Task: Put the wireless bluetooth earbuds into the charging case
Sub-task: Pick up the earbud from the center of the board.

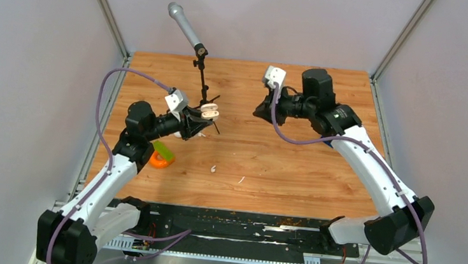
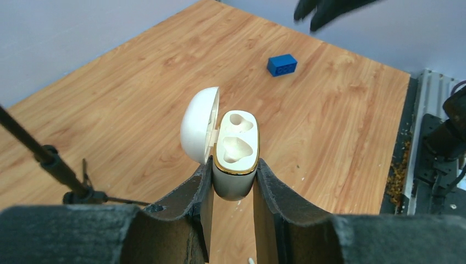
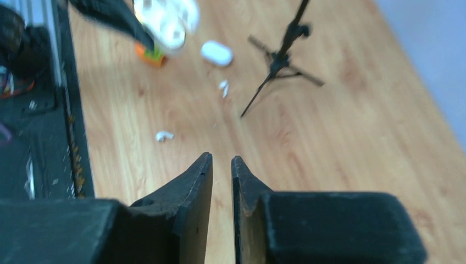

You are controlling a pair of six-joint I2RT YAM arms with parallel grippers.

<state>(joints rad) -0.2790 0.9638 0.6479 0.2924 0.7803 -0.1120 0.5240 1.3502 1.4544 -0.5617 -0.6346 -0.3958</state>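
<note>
Case open and held, nothing seated yet.
Left claw (image 2: pixel 233 165) clamped on the charging case (image 2: pixel 236 148), raised over the bench's (image 1: pixel 293 156) left half, lid back, both wells bare; right claw (image 3: pixel 222 158) slightly apart, empty, toward the far edge; two earbuds (image 3: pixel 163 135) loose on the bench. Both insertions seemingly left.

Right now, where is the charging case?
The charging case is left of centre in the top view, lid open, clamped between the left gripper's fingers, beside the microphone stand.
</note>
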